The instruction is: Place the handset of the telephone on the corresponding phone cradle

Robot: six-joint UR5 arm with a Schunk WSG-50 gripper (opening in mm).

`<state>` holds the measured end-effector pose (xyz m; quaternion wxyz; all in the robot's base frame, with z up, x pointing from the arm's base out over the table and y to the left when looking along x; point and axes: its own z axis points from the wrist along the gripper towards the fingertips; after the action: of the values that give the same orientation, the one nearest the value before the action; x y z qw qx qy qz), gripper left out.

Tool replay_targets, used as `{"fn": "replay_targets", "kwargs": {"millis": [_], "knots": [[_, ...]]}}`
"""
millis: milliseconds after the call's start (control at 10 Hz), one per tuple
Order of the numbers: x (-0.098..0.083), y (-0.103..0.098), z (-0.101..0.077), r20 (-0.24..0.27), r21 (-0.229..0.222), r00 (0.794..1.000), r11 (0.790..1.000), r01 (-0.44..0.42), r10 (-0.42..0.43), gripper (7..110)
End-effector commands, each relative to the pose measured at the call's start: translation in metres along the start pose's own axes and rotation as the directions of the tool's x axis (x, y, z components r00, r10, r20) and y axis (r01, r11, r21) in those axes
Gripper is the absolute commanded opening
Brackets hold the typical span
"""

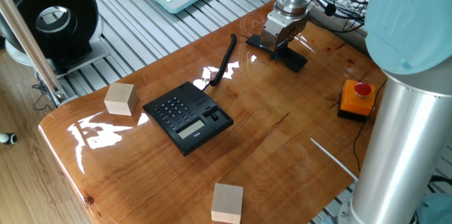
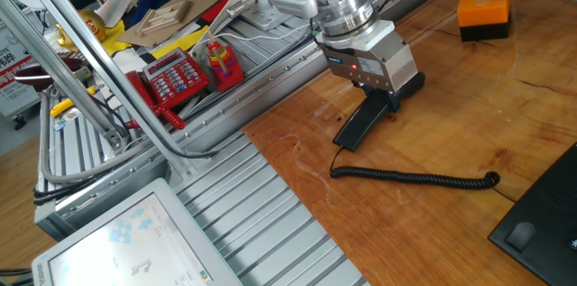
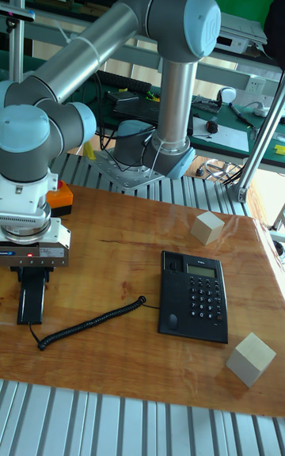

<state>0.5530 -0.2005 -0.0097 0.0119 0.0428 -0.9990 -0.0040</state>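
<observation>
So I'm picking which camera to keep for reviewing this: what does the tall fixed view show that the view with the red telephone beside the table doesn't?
Only the tall fixed view shows the whole phone base, two wooden blocks and the arm's shoulder. Only the other fixed view shows the red telephone and clutter beside the table; of the base it catches only a corner. Both show the handset under the end effector, the coiled cord and the orange button box.

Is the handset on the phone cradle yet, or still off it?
Off. The handset lies on the table under the gripper, far from the phone base, joined only by the stretched cord. The cradle sits bare.
</observation>
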Motion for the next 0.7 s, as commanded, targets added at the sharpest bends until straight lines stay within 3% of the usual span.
{"fn": "replay_targets", "kwargs": {"millis": [0, 400, 500, 600], "knots": [[0.009, -0.001, -0.001, -0.037, -0.003, 0.999, 1.0, 0.002, -0.002, 7], [0.017, 0.0, -0.002, -0.066, -0.003, 0.998, 1.0, -0.026, 0.026, 7], [0.007, 0.018, -0.031, -0.095, -0.035, 0.995, 0.998, -0.042, 0.039, 7], [0.001, 0.031, -0.058, -0.08, -0.066, 0.997, 0.997, -0.027, 0.022, 7]]}}
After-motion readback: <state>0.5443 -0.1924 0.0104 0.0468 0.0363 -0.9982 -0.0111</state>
